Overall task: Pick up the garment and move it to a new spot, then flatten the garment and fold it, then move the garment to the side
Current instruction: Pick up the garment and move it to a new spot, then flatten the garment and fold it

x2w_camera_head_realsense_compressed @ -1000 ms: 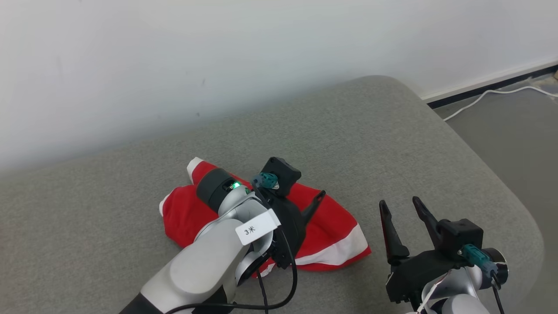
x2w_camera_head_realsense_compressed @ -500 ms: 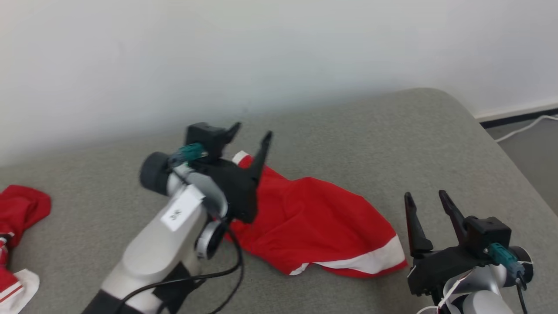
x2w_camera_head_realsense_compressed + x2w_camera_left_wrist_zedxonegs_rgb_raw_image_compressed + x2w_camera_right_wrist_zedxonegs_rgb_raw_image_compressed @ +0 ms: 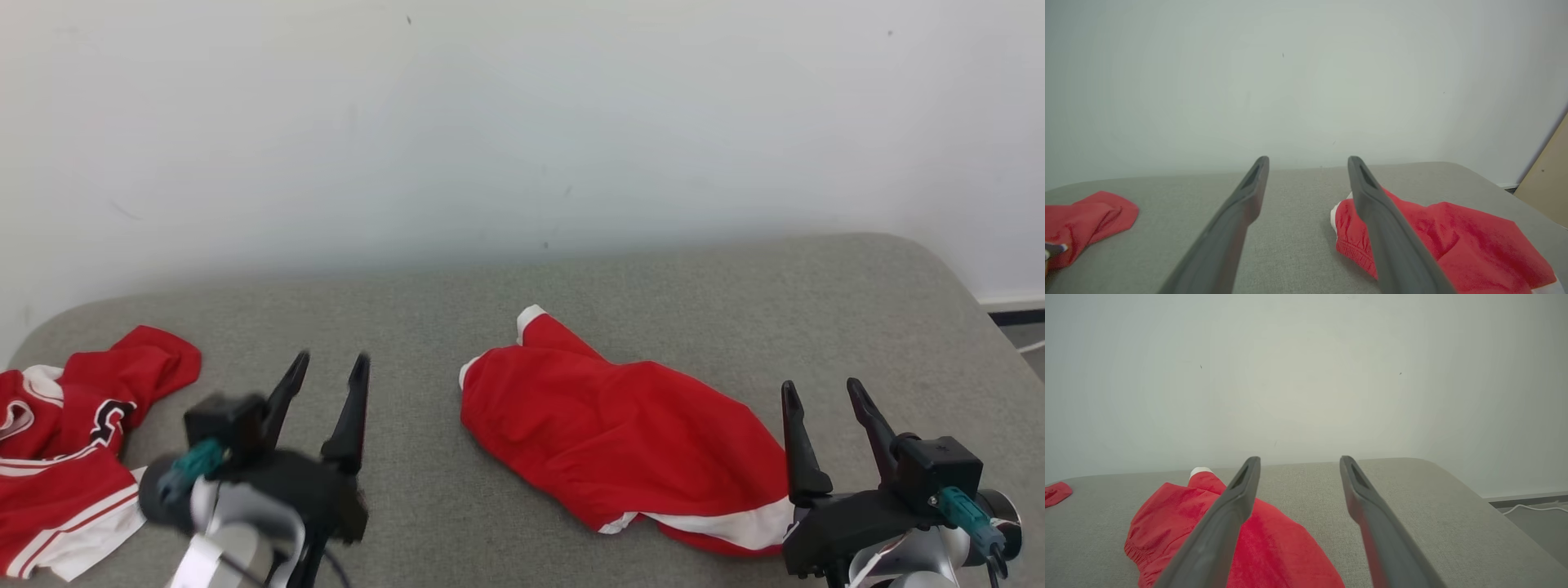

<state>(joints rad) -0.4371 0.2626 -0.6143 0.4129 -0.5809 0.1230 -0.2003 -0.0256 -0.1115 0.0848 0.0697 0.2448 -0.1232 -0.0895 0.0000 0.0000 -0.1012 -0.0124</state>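
Observation:
A red garment (image 3: 620, 433) with white trim lies rumpled on the grey cushioned surface (image 3: 653, 294), right of centre. My left gripper (image 3: 331, 357) hovers open at the lower left, well clear of the garment's left edge, nothing between its fingers. Open too, my right gripper (image 3: 821, 384) sits at the lower right, just over the garment's white-trimmed right end. The left wrist view has the garment (image 3: 1453, 232) behind the right finger of the left gripper (image 3: 1308, 159). From the right wrist, the garment (image 3: 1274, 539) lies under the left finger of the right gripper (image 3: 1298, 458).
A crumpled red and white jersey (image 3: 73, 441) lies at the surface's far left, also visible as the jersey (image 3: 1086, 220) from the left wrist. A white wall backs the surface. A white cable (image 3: 1535, 508) runs on the floor at the right, beyond the surface's rounded corner.
The head camera has swung left, bringing the jersey into view. My left arm has pulled back off the garment to the lower left, gripper still open. The right gripper has shifted and turned slightly.

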